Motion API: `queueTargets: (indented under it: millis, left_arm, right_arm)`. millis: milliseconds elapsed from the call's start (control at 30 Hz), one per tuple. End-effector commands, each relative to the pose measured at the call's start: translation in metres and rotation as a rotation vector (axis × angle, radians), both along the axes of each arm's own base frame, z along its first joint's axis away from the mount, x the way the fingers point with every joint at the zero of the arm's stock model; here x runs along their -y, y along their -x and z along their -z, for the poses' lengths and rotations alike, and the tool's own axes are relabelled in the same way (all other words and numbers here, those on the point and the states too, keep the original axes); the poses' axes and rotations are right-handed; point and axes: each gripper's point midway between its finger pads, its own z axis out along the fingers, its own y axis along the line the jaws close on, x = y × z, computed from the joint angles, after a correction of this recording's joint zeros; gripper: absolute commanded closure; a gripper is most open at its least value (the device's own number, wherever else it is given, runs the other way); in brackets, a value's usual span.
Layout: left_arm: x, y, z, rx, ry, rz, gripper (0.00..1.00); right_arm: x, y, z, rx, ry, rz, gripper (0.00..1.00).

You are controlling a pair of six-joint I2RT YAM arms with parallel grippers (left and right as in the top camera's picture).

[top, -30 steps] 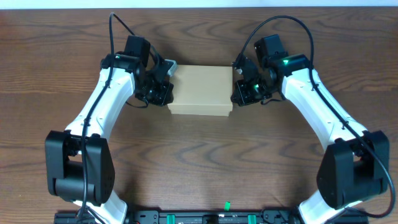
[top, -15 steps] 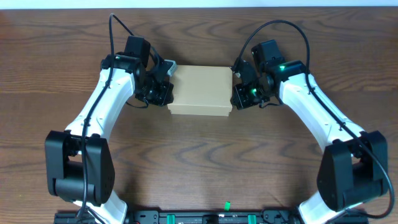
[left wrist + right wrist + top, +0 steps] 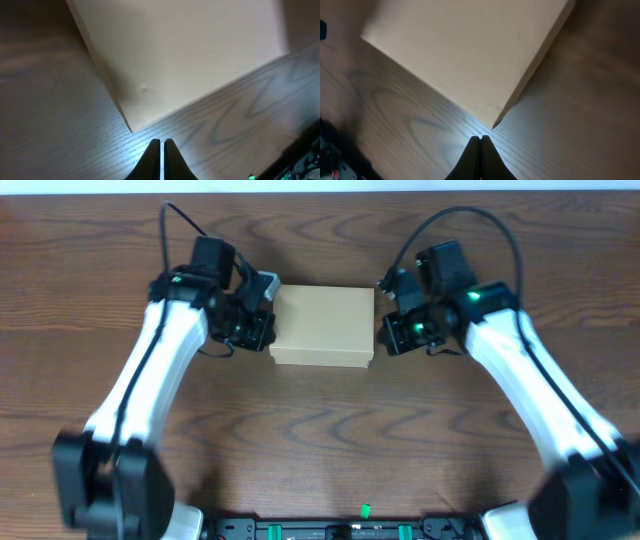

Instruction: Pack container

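Observation:
The container (image 3: 322,325) is a tan cardboard box lying flat on the wooden table (image 3: 320,440) with its lid down. My left gripper (image 3: 266,332) is shut and empty at the box's left side, near its front left corner. In the left wrist view its fingertips (image 3: 161,142) sit just short of the box (image 3: 190,55) corner, over bare wood. My right gripper (image 3: 388,336) is shut and empty by the box's right side. In the right wrist view its tips (image 3: 479,137) are a little short of the box (image 3: 465,55) corner.
A black rail with a green marker (image 3: 365,509) runs along the table's front edge. Both white arms reach in from the front corners and flank the box.
Both arms have shifted and look higher and nearer the overhead camera. The right gripper has drawn slightly away from the box's right side. The box has not moved.

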Motion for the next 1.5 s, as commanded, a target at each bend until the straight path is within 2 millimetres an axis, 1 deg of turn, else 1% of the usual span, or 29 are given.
queueTargets:
  millis: [0, 67, 200, 333, 400, 433, 467, 500, 533, 567, 633, 733, 800, 1467]
  left_arm:
    - [-0.002, 0.011, -0.048, 0.132, 0.024, -0.004, 0.94]
    - [-0.004, 0.023, -0.07, 0.191, 0.035, -0.004, 0.94]
    - [-0.009, 0.051, -0.099, 0.248, 0.045, -0.004, 0.94]
    - [-0.014, 0.08, -0.12, 0.293, 0.052, 0.0, 0.94]
    - [-0.016, 0.09, -0.129, 0.326, 0.055, 0.006, 0.94]
    - [-0.017, 0.093, -0.134, 0.346, 0.059, 0.006, 0.94]
    - [-0.017, 0.096, -0.138, 0.362, 0.062, 0.006, 0.92]
    - [-0.018, 0.098, -0.141, 0.375, 0.065, 0.006, 0.71]
    - [-0.018, 0.1, -0.143, 0.385, 0.067, 0.005, 0.44]
    - [-0.018, 0.101, -0.145, 0.39, 0.069, 0.003, 0.05]
    - [-0.019, 0.105, -0.145, 0.384, 0.069, 0.002, 0.05]
    - [-0.02, 0.115, -0.137, 0.326, 0.062, -0.003, 0.05]
    - [-0.021, 0.116, -0.135, 0.312, 0.058, -0.004, 0.05]
    - [-0.021, 0.118, -0.134, 0.306, 0.056, -0.004, 0.05]
  right_arm:
    - [0.004, 0.003, -0.06, 0.184, -0.017, 0.0, 0.99]
    - [0.007, 0.012, -0.085, 0.251, -0.039, 0.001, 0.99]
    - [0.014, 0.036, -0.117, 0.327, -0.064, 0.002, 0.99]
    - [0.023, 0.062, -0.134, 0.352, -0.072, 0.003, 0.99]
    - [0.027, 0.074, -0.138, 0.352, -0.072, 0.003, 0.99]
    - [0.029, 0.079, -0.14, 0.352, -0.072, 0.003, 0.95]
    - [0.03, 0.083, -0.141, 0.351, -0.072, 0.003, 0.83]
    - [0.031, 0.087, -0.141, 0.349, -0.071, 0.003, 0.6]
    - [0.032, 0.09, -0.141, 0.344, -0.07, 0.003, 0.35]
    - [0.033, 0.092, -0.141, 0.341, -0.07, 0.003, 0.01]
    - [0.034, 0.096, -0.139, 0.327, -0.065, 0.002, 0.01]
    - [0.036, 0.101, -0.133, 0.291, -0.053, 0.001, 0.01]
    - [0.036, 0.1, -0.131, 0.282, -0.05, 0.001, 0.01]
    - [0.035, 0.099, -0.129, 0.276, -0.048, 0.001, 0.01]
